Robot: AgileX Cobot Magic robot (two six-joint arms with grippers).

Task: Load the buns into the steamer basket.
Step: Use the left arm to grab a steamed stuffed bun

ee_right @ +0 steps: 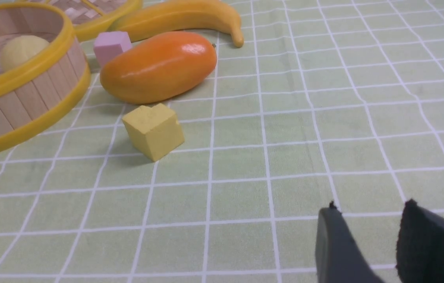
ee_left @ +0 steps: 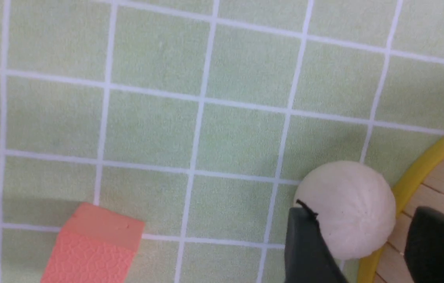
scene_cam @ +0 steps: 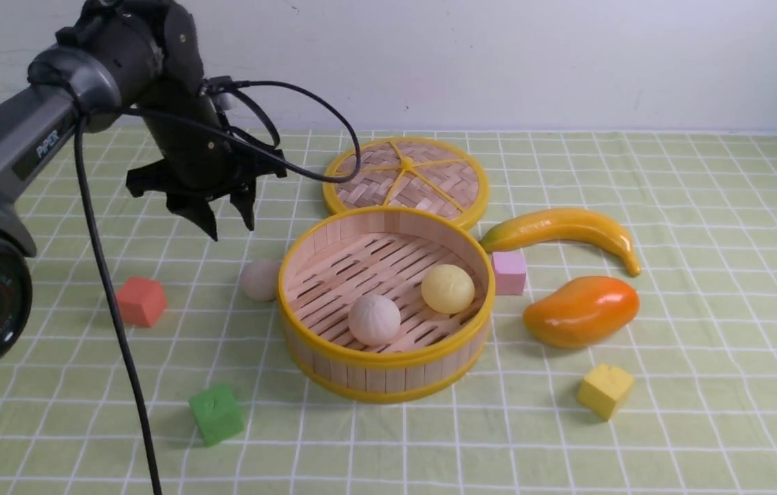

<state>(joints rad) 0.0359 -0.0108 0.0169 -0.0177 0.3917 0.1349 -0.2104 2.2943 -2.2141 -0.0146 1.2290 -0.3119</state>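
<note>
The steamer basket [scene_cam: 388, 359] stands mid-table and holds two buns, one off-white [scene_cam: 375, 320] and one pale yellow [scene_cam: 447, 289]. A third, off-white bun [scene_cam: 260, 280] lies on the cloth against the basket's left wall. My left gripper [scene_cam: 232, 230] hovers open above and behind that bun, apart from it. In the left wrist view the bun [ee_left: 347, 204] shows between the two spread fingers, beside the basket's rim [ee_left: 414, 184]. My right gripper [ee_right: 370, 208] is open and empty over bare cloth, right of the basket [ee_right: 21, 67]. It is outside the front view.
The woven lid [scene_cam: 406, 179] lies behind the basket. A banana [scene_cam: 567, 227], a mango [scene_cam: 581, 311], a pink cube [scene_cam: 509, 272] and a yellow cube [scene_cam: 605, 390] sit to its right. A red cube [scene_cam: 141, 301] and a green cube [scene_cam: 216, 414] are to its left. The left arm's cable [scene_cam: 113, 309] hangs down.
</note>
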